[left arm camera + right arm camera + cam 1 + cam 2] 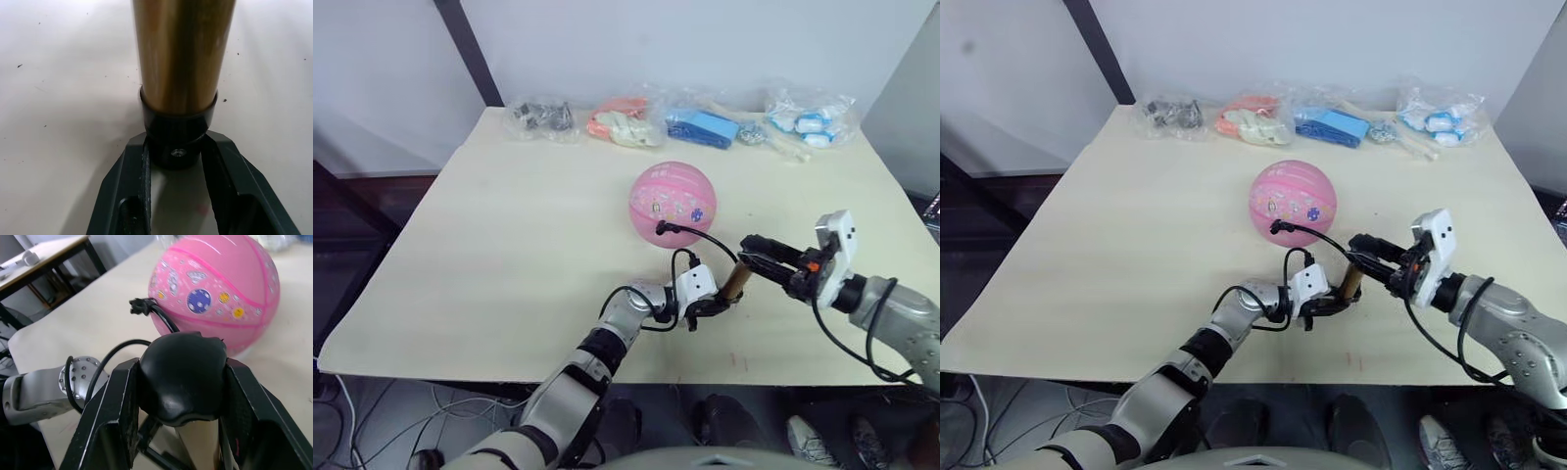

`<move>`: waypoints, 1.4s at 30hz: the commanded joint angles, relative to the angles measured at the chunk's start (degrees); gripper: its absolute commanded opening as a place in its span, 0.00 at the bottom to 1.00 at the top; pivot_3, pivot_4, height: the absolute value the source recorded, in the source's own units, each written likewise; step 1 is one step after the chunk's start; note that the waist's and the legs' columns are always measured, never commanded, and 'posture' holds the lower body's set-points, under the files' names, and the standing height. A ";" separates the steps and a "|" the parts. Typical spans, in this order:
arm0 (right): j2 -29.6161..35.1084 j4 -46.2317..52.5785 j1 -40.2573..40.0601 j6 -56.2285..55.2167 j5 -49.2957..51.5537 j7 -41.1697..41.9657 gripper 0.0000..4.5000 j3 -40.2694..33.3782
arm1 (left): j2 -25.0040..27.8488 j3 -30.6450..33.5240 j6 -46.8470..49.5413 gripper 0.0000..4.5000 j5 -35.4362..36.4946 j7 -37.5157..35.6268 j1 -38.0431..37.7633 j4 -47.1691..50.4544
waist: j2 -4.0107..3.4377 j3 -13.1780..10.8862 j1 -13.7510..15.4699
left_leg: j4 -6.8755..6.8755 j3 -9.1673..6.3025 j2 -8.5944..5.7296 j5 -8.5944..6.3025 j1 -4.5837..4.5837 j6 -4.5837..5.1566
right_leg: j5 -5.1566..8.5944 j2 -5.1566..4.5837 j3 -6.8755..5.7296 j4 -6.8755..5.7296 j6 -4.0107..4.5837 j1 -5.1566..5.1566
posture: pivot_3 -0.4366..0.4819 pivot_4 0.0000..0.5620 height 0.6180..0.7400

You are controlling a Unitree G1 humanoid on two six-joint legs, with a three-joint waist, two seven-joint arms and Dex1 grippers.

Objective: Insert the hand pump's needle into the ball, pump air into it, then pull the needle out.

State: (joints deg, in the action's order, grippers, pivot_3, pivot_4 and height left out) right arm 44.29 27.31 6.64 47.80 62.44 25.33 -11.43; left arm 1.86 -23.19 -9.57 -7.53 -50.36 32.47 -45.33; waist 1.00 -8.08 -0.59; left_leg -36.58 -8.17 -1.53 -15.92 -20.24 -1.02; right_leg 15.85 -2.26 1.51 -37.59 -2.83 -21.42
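ball (673, 204) mid-table (489, 255); pump (734, 281) in front; bags (705, 125) behind.

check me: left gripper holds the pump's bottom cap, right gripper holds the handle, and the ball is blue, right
Not quite: the ball is pink, as the left eye view shows. The rest holds: left gripper clamps the hand pump at its bottom cap, right gripper grips the handle.

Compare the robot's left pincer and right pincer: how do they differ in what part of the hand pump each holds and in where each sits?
The left pincer clamps the black bottom cap of the hand pump, low at the table; the right pincer closes on the pump's black top handle, higher up. The left pincer reaches in from the near edge; the right pincer comes from the robot's right. Both are shut on the same pump, near the ball.
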 commanded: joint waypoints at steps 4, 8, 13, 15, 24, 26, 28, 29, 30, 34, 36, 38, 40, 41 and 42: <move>6.65 1.32 8.33 4.23 14.96 -6.54 0.38 -13.23 | 1.51 -2.04 1.93 0.23 -2.56 -0.72 -2.38 -3.78 | -0.10 -0.27 0.09 | -0.16 -0.13 -0.16 0.01 -0.45 0.00 | -0.15 -0.18 -0.18 -0.04 0.25 -0.29 | 0.48 0.27 1.00; 11.71 -1.34 14.85 5.33 26.17 -11.68 0.38 -17.01 | 1.24 -2.02 1.68 0.23 -2.56 -0.48 -2.23 -4.20 | -0.10 -0.66 -0.09 | -0.20 -0.07 -0.26 0.00 -0.51 0.01 | -0.14 -0.46 -0.18 -0.02 0.15 -0.29 | 0.48 0.27 1.00; 15.58 -3.14 19.12 5.23 32.31 -15.37 0.38 -17.35 | 1.28 -2.02 1.52 0.23 -2.51 -0.48 -2.38 -4.21 | 0.07 -0.79 -0.03 | -0.25 -0.12 -0.28 0.00 -0.56 0.02 | -0.14 -0.48 -0.26 0.00 0.11 -0.28 | 0.48 0.27 1.00; 17.28 -3.56 20.62 5.22 34.05 -16.14 0.38 -17.56 | 1.36 -2.03 1.49 0.23 -2.51 -0.46 -2.40 -4.22 | -0.06 -0.89 -0.06 | -0.26 -0.10 -0.28 0.00 -0.58 0.02 | -0.14 -0.48 -0.25 0.00 0.11 -0.28 | 0.48 0.27 1.00; 14.15 -0.68 13.18 5.70 30.34 -15.44 0.38 -13.79 | 1.25 -2.20 1.52 0.23 -2.30 -0.55 -2.28 -4.21 | 0.04 -1.01 0.00 | -0.30 -0.12 -0.27 0.00 -0.70 0.03 | -0.15 -0.50 -0.27 0.00 0.09 -0.36 | 0.48 0.27 1.00; 12.14 0.70 10.06 5.10 26.60 -14.26 0.38 -11.69 | 1.28 -2.17 1.55 0.23 -2.25 -0.55 -2.28 -4.08 | 0.11 -0.96 0.00 | -0.30 -0.11 -0.27 0.00 -0.66 0.03 | -0.15 -0.50 -0.25 -0.01 0.08 -0.33 | 0.48 0.27 1.00; 10.26 1.81 7.43 4.30 23.46 -13.49 0.38 -9.65 | 1.35 -2.15 1.55 0.23 -2.22 -0.57 -2.28 -4.04 | 0.15 -0.91 -0.12 | -0.30 -0.08 -0.27 0.00 -0.51 0.03 | -0.14 -0.48 -0.23 -0.04 0.07 -0.24 | 0.48 0.27 1.00; 9.27 2.32 6.01 3.86 21.47 -12.96 0.38 -8.20 | 1.43 -2.13 1.55 0.23 -2.18 -0.59 -2.30 -3.99 | 0.23 -0.80 -0.15 | -0.30 -0.07 -0.27 0.00 -0.49 0.03 | -0.13 -0.48 -0.22 -0.05 0.05 -0.22 | 0.48 0.27 1.00; 8.43 2.72 4.85 3.51 19.77 -12.49 0.38 -6.96 | 1.51 -2.13 1.53 0.23 -2.17 -0.62 -2.34 -3.95 | 0.28 -0.75 -0.18 | -0.30 -0.08 -0.27 0.00 -0.45 0.03 | -0.02 -0.43 -0.23 -0.05 -0.13 -0.19 | 0.48 0.27 1.00; 4.60 2.45 0.81 1.53 10.86 -10.45 0.38 -0.56 | 1.78 -2.08 1.55 0.23 -2.08 -0.64 -2.44 -3.78 | 0.57 -0.41 -0.22 | -0.28 -0.12 -0.21 0.00 -0.37 0.03 | 0.00 -0.31 -0.25 -0.05 -0.14 -0.15 | 0.48 0.27 1.00; 3.16 1.70 -0.17 0.56 7.61 -9.35 0.38 1.48 | 1.75 -2.07 1.63 0.23 -2.05 -0.62 -2.42 -3.78 | 0.54 -0.30 -0.27 | -0.28 -0.11 -0.20 0.00 -0.35 0.02 | 0.00 -0.29 -0.23 -0.05 -0.14 -0.15 | 0.48 0.27 1.00; 1.40 0.36 -1.68 -0.67 2.86 -7.93 0.38 4.95 | 1.71 -1.98 1.68 0.23 -1.98 -0.57 -2.36 -3.75 | 0.65 -0.10 -0.28 | -0.28 -0.10 -0.21 0.00 -0.34 0.02 | 0.00 -0.29 -0.22 -0.05 -0.14 -0.15 | 0.48 0.27 1.00; -1.03 -2.12 -3.95 -2.68 -3.79 -6.39 0.38 9.98 | 1.66 -1.87 1.77 0.23 -1.88 -0.49 -2.33 -3.71 | 0.68 0.01 -0.29 | -0.26 -0.15 -0.20 0.00 -0.33 0.02 | 0.00 -0.26 -0.24 -0.06 -0.14 -0.15 | 0.48 0.27 1.00; -1.82 -3.04 -4.67 -3.35 -5.98 -5.61 0.38 11.39 | 1.61 -1.85 1.83 0.23 -1.86 -0.46 -2.29 -3.71 | 0.73 0.14 -0.31 | -0.25 -0.14 -0.20 0.00 -0.31 0.02 | 0.00 -0.26 -0.23 -0.06 -0.13 -0.15 | 0.48 0.27 1.00; -2.69 -3.91 -5.26 -3.96 -7.74 -4.99 0.38 12.39 | 1.60 -1.83 1.92 0.23 -1.83 -0.46 -2.31 -3.62 | 0.74 0.24 -0.34 | -0.24 -0.14 -0.20 0.00 -0.27 0.02 | 0.00 -0.25 -0.23 -0.06 -0.14 -0.13 | 0.48 0.27 1.00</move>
State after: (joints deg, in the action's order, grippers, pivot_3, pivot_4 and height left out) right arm 41.53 29.24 5.38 40.60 60.83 20.43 -5.70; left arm 2.04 -23.14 -9.92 -6.92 -49.81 32.33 -45.92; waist 1.74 -7.84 -0.93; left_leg -36.82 -8.31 -1.73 -15.92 -20.49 -1.00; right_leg 15.85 -2.51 1.28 -37.65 -2.96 -21.53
